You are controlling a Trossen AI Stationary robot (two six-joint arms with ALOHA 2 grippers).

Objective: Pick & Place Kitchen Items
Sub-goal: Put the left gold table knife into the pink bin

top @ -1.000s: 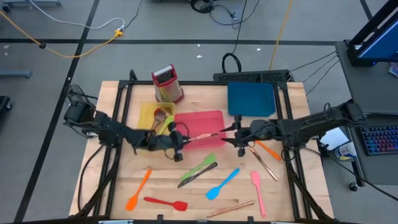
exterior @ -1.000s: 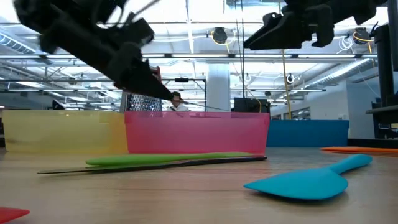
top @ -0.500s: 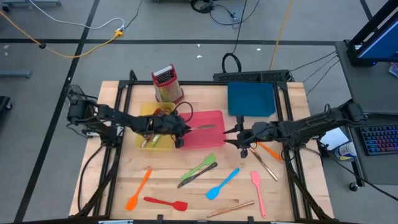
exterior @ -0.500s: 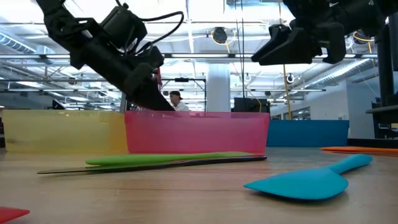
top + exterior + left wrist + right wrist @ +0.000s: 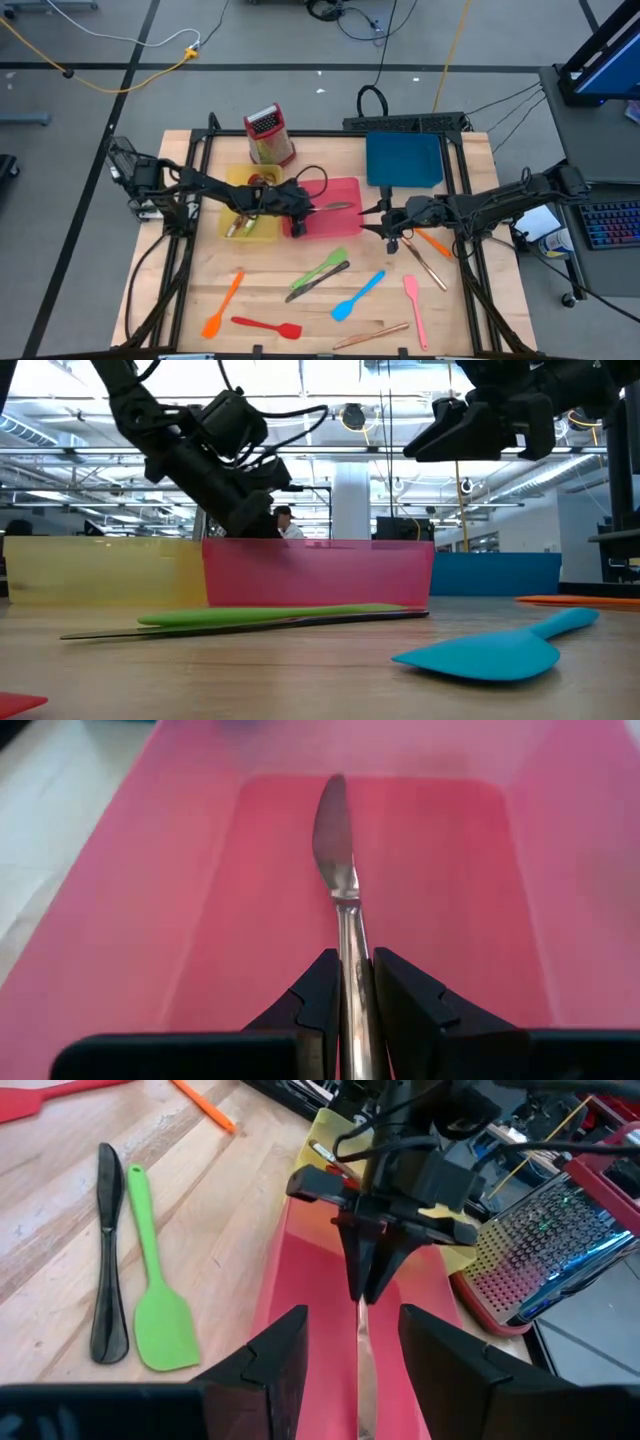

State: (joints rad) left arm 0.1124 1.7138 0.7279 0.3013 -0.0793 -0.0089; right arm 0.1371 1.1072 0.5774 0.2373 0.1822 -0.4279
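While most utensils are still loose on the pale wooden desk (image 5: 190, 290), sorting looks only partly done. The left gripper (image 5: 303, 208) is down inside the pink rectangular plastic tray (image 5: 345, 222), its fingers (image 5: 322, 995) clamped on the handle of a silver metal table knife (image 5: 336, 850); the blade points along the tray just above or on its floor, cannot tell which, and the knife is not yet let go. The yellow rectangular plastic tray (image 5: 232, 185) just beside it already holds a few pieces, copper-coloured and others, too small to list. The blue rectangular plastic tray (image 5: 404, 158) shows nothing inside from above.

Left on the desk:
- green silicone spatula (image 5: 322, 268) with a dark metal utensil (image 5: 318, 281) right beside it
- light blue silicone spatula (image 5: 357, 296)
- pink silicone spatula (image 5: 415, 312)
- orange silicone spatula (image 5: 222, 304)
- red silicone spatula (image 5: 267, 326)
- slim wooden piece (image 5: 371, 335) near the front edge
- thin orange utensil (image 5: 433, 243) and a copper-coloured one (image 5: 427, 262) under the right arm

The right gripper (image 5: 381, 218) hangs over the pink tray's right end, fingers (image 5: 268, 1355) spread apart and holding nothing, facing the left one. The red-topped metal box grater (image 5: 268, 135) stands upright behind the trays. I judge well under half of the items are placed; about nine remain.
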